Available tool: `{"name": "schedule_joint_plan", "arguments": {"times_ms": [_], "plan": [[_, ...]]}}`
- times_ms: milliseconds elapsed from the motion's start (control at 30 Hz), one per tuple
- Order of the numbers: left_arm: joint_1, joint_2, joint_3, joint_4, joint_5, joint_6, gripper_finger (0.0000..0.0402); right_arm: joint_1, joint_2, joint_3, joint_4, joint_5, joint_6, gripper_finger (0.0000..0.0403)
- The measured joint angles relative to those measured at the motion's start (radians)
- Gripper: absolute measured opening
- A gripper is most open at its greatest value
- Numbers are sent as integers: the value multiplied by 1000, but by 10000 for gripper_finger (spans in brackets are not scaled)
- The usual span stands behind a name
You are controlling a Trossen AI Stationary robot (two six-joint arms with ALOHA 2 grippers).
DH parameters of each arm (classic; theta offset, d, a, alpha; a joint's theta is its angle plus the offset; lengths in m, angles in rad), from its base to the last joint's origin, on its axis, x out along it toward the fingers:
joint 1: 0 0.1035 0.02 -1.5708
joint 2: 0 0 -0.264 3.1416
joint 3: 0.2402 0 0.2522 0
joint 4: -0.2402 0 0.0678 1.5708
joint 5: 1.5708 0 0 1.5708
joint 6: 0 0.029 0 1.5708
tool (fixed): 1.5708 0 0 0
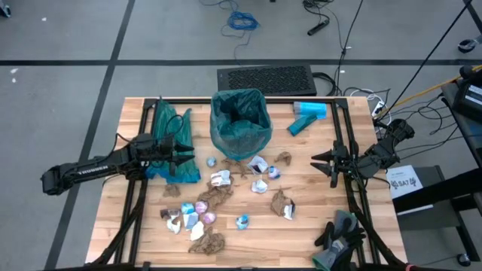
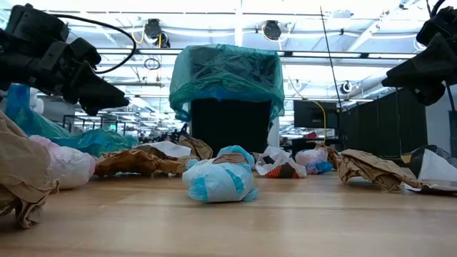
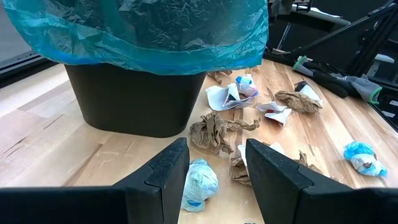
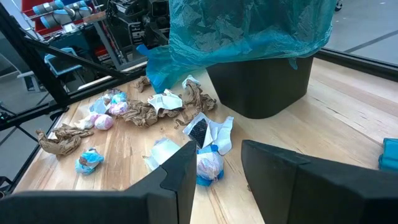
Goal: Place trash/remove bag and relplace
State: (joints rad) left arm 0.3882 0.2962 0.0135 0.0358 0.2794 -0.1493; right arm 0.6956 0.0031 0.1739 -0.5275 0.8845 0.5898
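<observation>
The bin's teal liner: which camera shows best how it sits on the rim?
The high view: the bin shows its whole rim wrapped by the liner and its open mouth. Low and both wrist views show only the outside overhang.

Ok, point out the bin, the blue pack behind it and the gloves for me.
bin (image 1: 239,120), high view, on the teal bag lining its rim.
blue pack (image 1: 307,118), high view, on its middle.
gloves (image 1: 340,233), high view, on the dark palm area.
</observation>
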Motion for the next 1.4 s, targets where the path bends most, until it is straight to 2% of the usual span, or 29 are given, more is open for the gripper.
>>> {"name": "schedule_joint_plan", "arguments": {"times_ms": [300, 433, 500, 900, 1033, 1133, 1233, 1400], "plan": [[0, 0, 0, 0, -1, 0, 164, 0, 0, 0, 0, 0, 0, 120], [0, 0, 0, 0, -119, 0, 164, 0, 0, 0, 0, 0, 0, 120], [0, 0, 0, 0, -128, 0, 164, 0, 0, 0, 0, 0, 0, 120], [0, 0, 0, 6, -134, -4, 164, 0, 0, 0, 0, 0, 0, 120], [0, 0, 0, 9, -134, -81, 164, 0, 0, 0, 0, 0, 0, 120], [0, 0, 0, 15, -135, -196, 164, 0, 0, 0, 0, 0, 0, 121], [0, 0, 0, 10, -110, -220, 164, 0, 0, 0, 0, 0, 0, 121], [-30, 0, 79, -132, -64, -183, 154, 0, 0, 0, 0, 0, 0, 121]]}}
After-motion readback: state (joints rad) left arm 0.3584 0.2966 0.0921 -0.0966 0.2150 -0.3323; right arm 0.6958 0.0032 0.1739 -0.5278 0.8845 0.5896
